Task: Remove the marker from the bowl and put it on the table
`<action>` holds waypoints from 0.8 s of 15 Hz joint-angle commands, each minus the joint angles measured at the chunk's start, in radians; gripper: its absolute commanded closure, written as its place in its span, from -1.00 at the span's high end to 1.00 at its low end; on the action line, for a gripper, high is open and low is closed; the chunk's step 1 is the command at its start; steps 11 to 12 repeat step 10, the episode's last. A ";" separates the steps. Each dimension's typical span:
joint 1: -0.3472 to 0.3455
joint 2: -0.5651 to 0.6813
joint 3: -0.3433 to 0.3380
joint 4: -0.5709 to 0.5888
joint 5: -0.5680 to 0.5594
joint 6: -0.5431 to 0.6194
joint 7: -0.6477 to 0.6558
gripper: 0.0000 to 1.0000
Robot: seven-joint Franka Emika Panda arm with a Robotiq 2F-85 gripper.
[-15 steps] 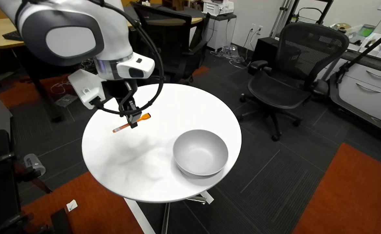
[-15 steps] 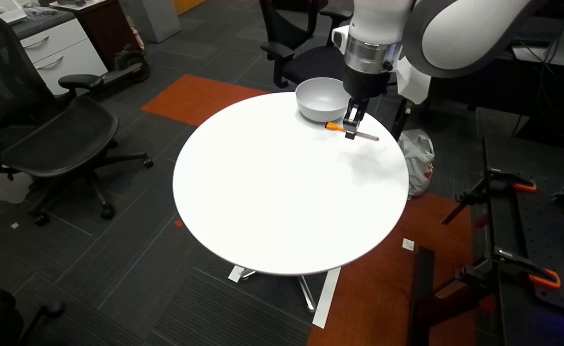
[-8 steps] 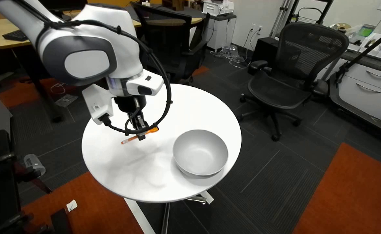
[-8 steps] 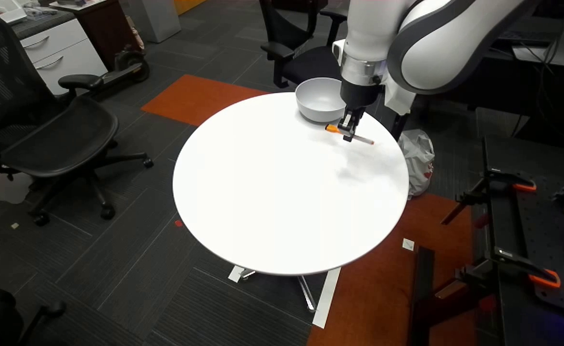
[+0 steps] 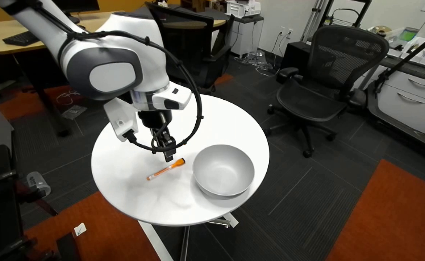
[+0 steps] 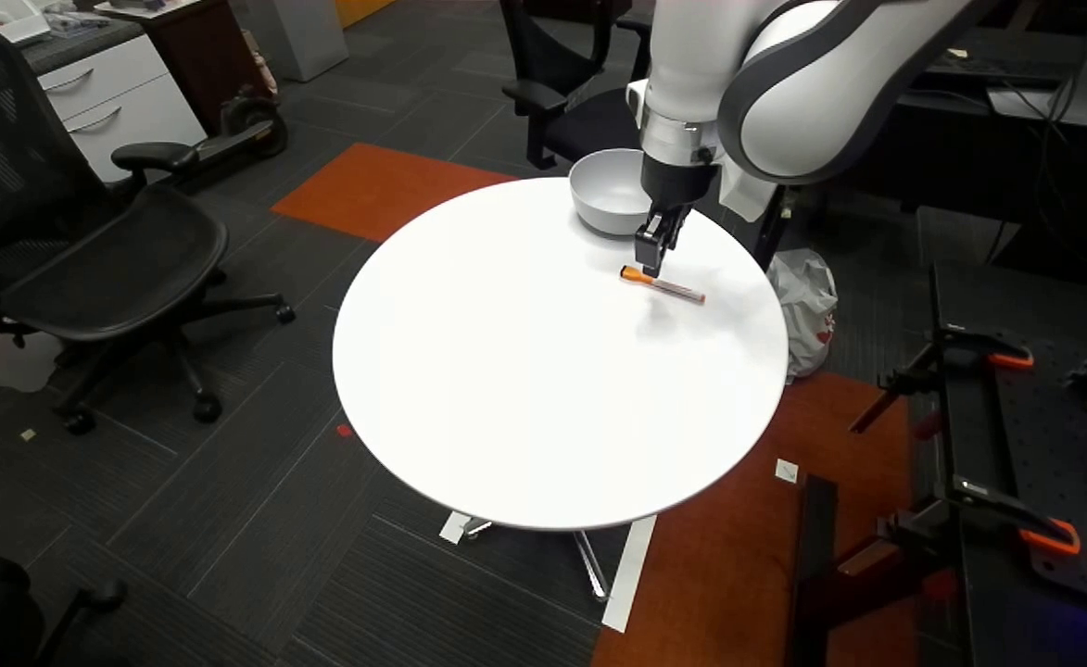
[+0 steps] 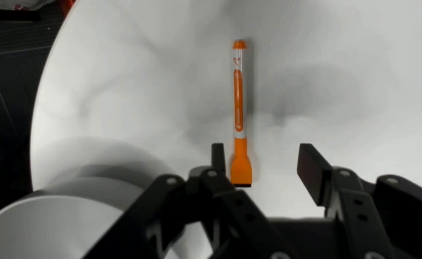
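The marker [image 5: 166, 169] lies flat on the counter [image 5: 226, 119] in an exterior view, long axis slanting, broad end pointing far right, slim end near left! The hand [image 7: 262, 166] above is spread wide, gripping nothing; just right, the bowl [image 5: 223, 172], upright, empty.

- Site type: office area with robotics-lab equipment. Location datum: the round white counter [image 5: 219, 116].
- Beyond the counter, in an exterior view: desk [image 5: 92, 21] with keyboard [image 5: 22, 38] and monitor [image 5: 78, 4].
- Beside the counter: mesh-backed swivel chair [image 5: 312, 99].
- Farther from the counter: white drawer unit [image 5: 408, 112].
- Around the counter's base: dark carpet tiles [image 5: 299, 217] and orange panels [image 5: 390, 217].
- Over the counter: robot arm [image 5: 114, 78].
- Near the counter: black bench [image 6: 997, 611] with orange-tipped clamps [image 6: 1011, 360].
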 commanded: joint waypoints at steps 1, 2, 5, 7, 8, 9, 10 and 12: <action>0.020 -0.002 -0.021 0.009 -0.005 -0.003 0.029 0.76; 0.020 -0.002 -0.022 0.008 -0.005 -0.002 0.029 0.90; 0.020 -0.003 -0.023 0.007 -0.007 -0.002 0.026 1.00; 0.004 0.000 -0.009 0.003 0.004 -0.003 -0.004 1.00; 0.004 0.000 -0.009 0.003 0.004 -0.003 -0.004 1.00; 0.004 0.001 -0.009 0.003 0.004 -0.003 -0.004 1.00; 0.004 0.002 -0.009 0.003 0.004 -0.003 -0.004 1.00; 0.004 0.002 -0.009 0.003 0.004 -0.003 -0.004 1.00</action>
